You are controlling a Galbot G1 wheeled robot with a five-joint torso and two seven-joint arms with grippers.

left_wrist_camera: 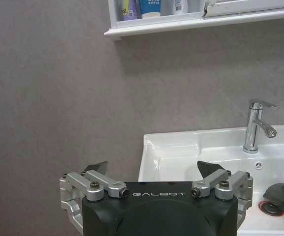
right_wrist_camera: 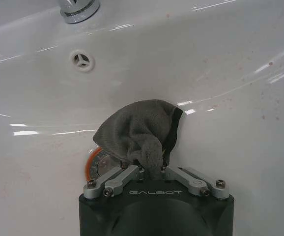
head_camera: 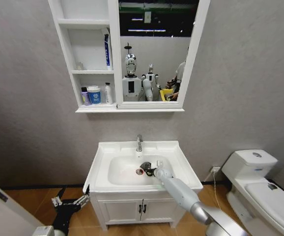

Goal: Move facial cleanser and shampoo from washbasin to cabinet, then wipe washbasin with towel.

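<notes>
The white washbasin [head_camera: 177,156] stands under the wall cabinet [head_camera: 113,59]. My right gripper [right_wrist_camera: 152,169] is down in the bowl, shut on the dark grey towel [right_wrist_camera: 139,129], which presses on the bowl wall beside the red-ringed drain [right_wrist_camera: 90,164]. The towel [head_camera: 146,167] shows beside the drain, below the tap [head_camera: 139,143]. The cabinet shelves hold a tall white-and-blue tube [head_camera: 106,49], a blue-and-white tube [head_camera: 94,94] and a white bottle [head_camera: 108,93]; which is the facial cleanser or the shampoo I cannot tell. My left gripper [head_camera: 71,200] hangs open, low and left of the basin.
A white toilet [head_camera: 260,184] stands to the right. White doors [head_camera: 142,209] close the floor unit under the basin. A purple bottle [head_camera: 85,96] shares the lowest shelf. The left wrist view shows the basin's corner [left_wrist_camera: 154,142] close to the left gripper [left_wrist_camera: 153,169].
</notes>
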